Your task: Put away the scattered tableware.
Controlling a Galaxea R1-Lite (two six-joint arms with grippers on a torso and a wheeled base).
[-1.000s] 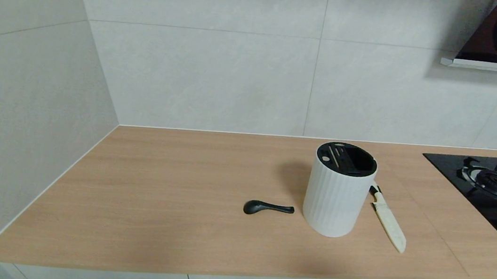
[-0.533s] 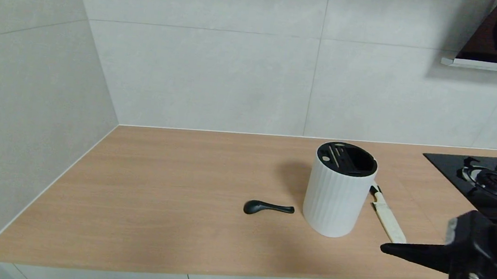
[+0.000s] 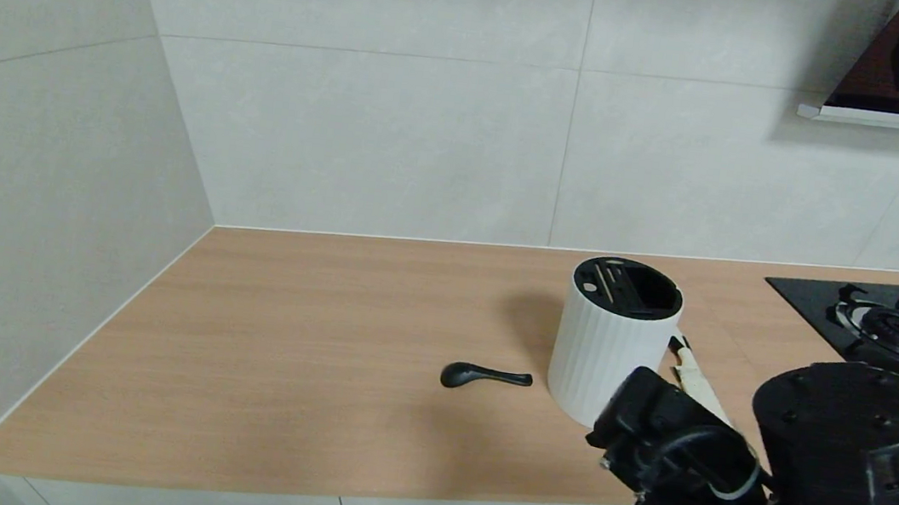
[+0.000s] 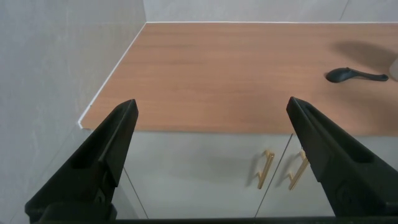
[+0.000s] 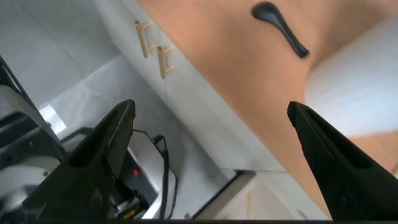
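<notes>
In the head view, the black spoon lies flat on the wooden counter at mid-frame, just left of the white ribbed holder. The knife lies at the holder's right, partly hidden by the right arm. The spoon looks light, stiff and smooth, so it is best pinched across its handle.

In the left wrist view, the left gripper is spread wide and empty before the counter's edge.

In the right wrist view, the right gripper also gapes wide and holds nothing, with the spoon and holder beyond it.
</notes>
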